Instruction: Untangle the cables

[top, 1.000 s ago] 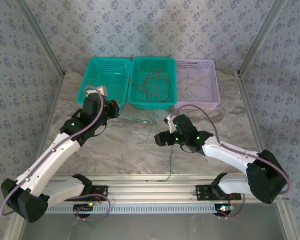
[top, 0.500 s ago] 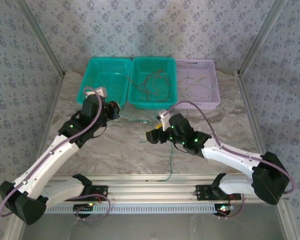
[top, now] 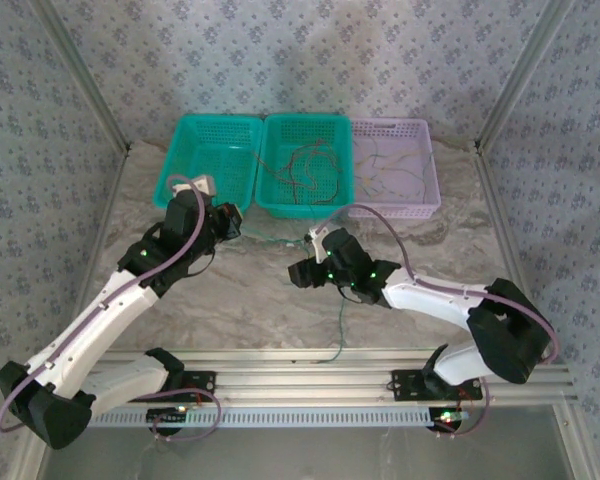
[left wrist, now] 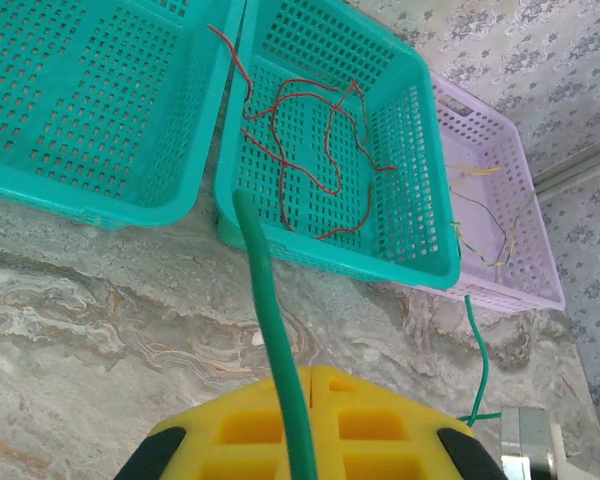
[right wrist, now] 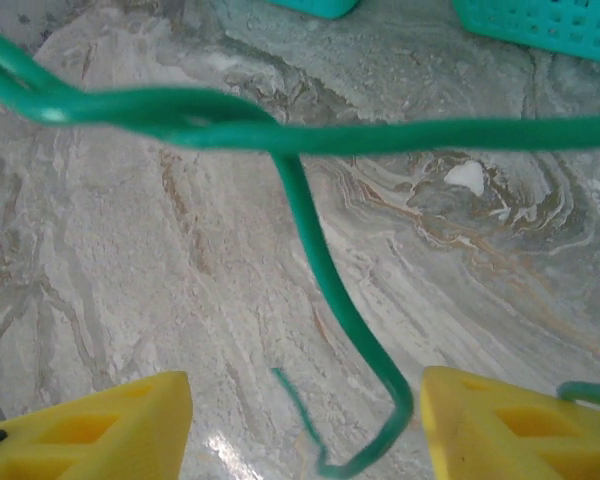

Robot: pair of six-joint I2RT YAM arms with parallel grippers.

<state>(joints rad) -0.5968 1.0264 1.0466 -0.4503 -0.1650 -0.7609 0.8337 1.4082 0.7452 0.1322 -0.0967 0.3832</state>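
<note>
**A:** So, what sits around the arms on the worktop?

**B:** Three baskets stand in a row at the far side. The left teal basket is bare inside. The middle teal basket holds the red cables. The lilac basket holds the yellow cables.

**A:** And the hands?

**B:** The left hand is pinched tight on the green cable, which rises from between its yellow pads. The right hand has its fingers apart, and a loop of that cable hangs in the gap.

**A:** Does the loop touch either finger?

**B:** I cannot tell, because the frame cuts both fingers off low.

**A:** Where does the cable run?

**B:** It runs from the left hand across in front of the baskets, then down the worktop toward the near edge. Strands cross above the right hand. From above, the arm covers the stretch beneath it.
</note>
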